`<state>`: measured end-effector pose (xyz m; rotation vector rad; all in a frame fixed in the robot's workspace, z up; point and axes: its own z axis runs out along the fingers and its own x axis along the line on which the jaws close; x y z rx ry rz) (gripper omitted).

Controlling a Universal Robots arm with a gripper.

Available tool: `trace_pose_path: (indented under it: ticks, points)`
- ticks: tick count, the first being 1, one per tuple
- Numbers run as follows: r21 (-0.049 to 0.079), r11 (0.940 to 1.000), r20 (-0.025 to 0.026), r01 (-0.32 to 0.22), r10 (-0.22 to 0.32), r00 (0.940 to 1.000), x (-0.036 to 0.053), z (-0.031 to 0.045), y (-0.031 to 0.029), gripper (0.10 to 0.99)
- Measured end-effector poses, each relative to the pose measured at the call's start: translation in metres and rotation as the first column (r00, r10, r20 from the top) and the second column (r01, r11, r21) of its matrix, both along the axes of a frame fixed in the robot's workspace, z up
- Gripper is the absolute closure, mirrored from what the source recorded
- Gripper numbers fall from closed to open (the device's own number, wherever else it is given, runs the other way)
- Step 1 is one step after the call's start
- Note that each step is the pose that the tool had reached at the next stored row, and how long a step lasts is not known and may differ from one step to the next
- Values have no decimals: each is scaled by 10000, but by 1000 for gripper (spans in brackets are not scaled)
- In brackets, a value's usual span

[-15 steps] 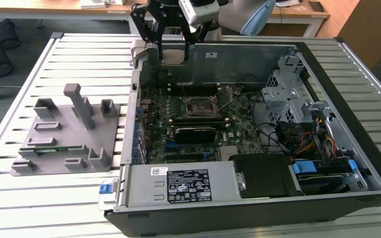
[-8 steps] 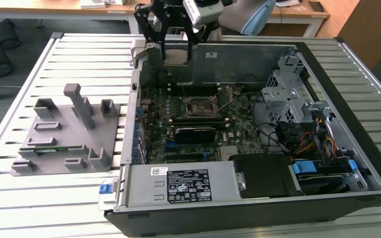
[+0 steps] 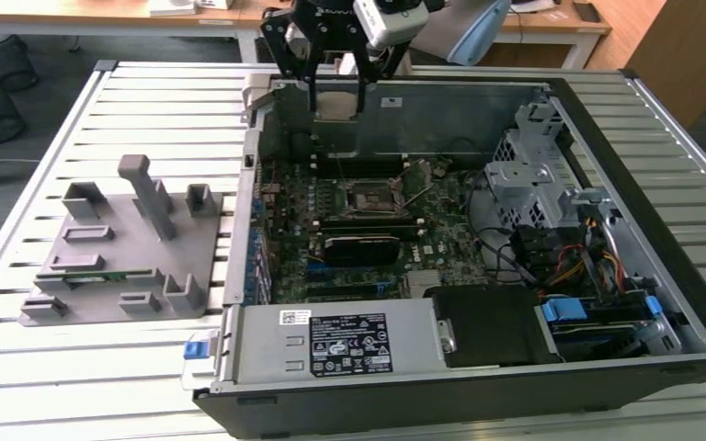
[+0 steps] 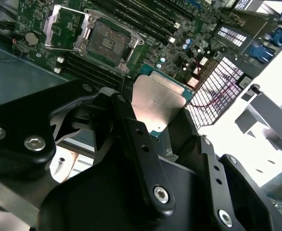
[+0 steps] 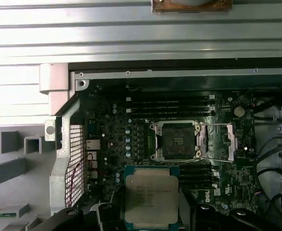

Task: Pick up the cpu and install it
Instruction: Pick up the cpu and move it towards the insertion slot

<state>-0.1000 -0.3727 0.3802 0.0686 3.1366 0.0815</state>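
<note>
The main risk is a bad landing. The gripper [image 3: 338,90] is shut on the cpu [image 3: 337,106], its black fingers [image 4: 136,134] pinching only the chip's thin opposite edges. That grip looks slight, so a small bump could probably twist or tilt the chip. If it reaches the socket [image 5: 176,141] tilted or turned the wrong way, it would likely sit crooked on the contacts and bend them. The load plate [image 5: 230,139] stands flipped open beside the socket, and a low or off-line approach could clip it or the case [image 3: 647,276] wall. A drop from here would land on the board [image 3: 451,220] among its parts. In the exterior view the cpu hangs in the air above the far wall of the open case, well apart from the socket. In both wrist views the socket lies beyond the chip, not under it. The cpu [image 5: 151,197] is a flat square with a pale silvery top plate carrying faint print and a thin green rim around it. In the second wrist view the plate [image 4: 158,103] shines evenly and looks clean.
</note>
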Motion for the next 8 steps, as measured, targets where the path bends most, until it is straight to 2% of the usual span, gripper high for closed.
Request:
trace_pose_path:
  ticks: [8]
  points:
    - [1,10000,0,0,0,10000,136,-3,0,549]
